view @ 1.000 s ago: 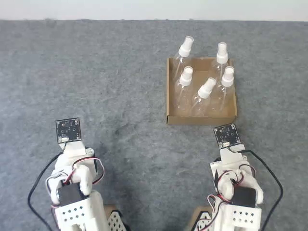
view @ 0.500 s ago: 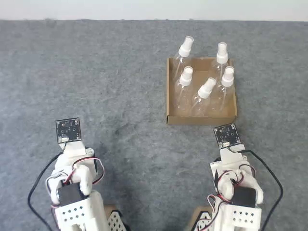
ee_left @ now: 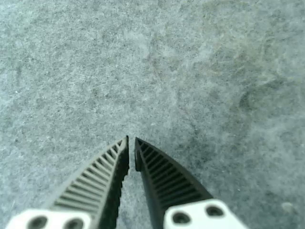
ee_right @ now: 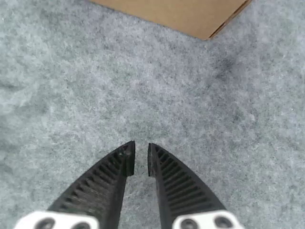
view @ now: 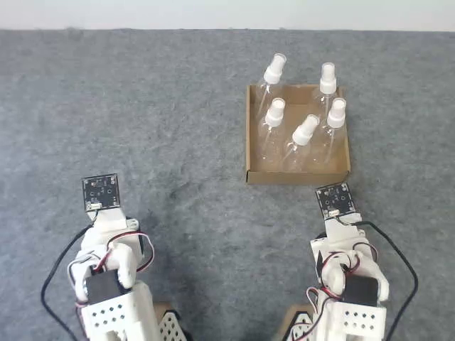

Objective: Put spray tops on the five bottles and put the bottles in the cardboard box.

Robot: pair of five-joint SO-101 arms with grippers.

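Note:
Several clear bottles with white spray tops stand upright inside the cardboard box (view: 297, 174) at the right of the grey mat; one bottle (view: 273, 73) is at its far left corner, another (view: 306, 131) leans in the middle. The box's near wall (ee_right: 176, 14) shows in the right wrist view. My left gripper (ee_left: 131, 141) is shut over bare mat, holding nothing. My right gripper (ee_right: 141, 147) is shut too, empty, just short of the box. Both arms are folded back at the near edge, the left arm (view: 106, 249) and the right arm (view: 345, 249).
Grey felt mat (view: 142, 121) covers the table, with open room left of the box. A pale wall strip runs along the far edge.

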